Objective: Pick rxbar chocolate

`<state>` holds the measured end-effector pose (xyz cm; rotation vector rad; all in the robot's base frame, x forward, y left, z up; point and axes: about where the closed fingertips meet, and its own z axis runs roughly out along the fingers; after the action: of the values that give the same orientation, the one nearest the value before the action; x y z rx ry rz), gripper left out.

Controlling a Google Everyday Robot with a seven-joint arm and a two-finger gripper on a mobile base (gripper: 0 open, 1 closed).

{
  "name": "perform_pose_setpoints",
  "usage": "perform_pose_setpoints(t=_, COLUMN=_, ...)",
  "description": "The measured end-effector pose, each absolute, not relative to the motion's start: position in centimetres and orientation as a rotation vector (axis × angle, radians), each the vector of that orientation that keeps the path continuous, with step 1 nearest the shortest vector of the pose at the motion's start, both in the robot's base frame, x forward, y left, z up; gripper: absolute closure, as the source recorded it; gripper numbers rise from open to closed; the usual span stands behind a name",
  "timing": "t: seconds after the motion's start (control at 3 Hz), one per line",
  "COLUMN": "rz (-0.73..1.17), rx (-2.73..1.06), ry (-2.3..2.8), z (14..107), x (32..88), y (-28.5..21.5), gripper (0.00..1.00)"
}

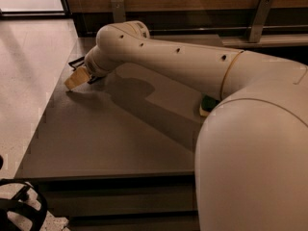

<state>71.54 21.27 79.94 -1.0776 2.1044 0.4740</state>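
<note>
My gripper [78, 78] is at the far left of the grey table [110, 138], low over its surface near the left edge, with its tan tip pointing left. A small flat black thing [77, 62] lies on the table just behind the gripper, partly hidden by the wrist; it looks like the rxbar chocolate, but no text on it shows. I cannot tell whether the gripper touches it. My white arm reaches across the picture from the right.
A green and yellow sponge [207, 106] lies on the table's right part, mostly hidden by my arm. A wooden wall with metal brackets [259, 13] runs along the back. Pale floor lies to the left of the table.
</note>
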Motion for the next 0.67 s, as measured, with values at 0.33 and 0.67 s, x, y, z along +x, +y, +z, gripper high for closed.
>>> perform_pose_setpoints(t=0.33, rz=0.475, rx=-1.080, ry=2.105, z=79.86, x=71.49, y=21.37, gripper=0.41)
perform_pose_setpoints(t=0.67, rz=0.475, rx=-1.080, ry=2.105, z=80.44, x=71.49, y=21.38, gripper=0.64)
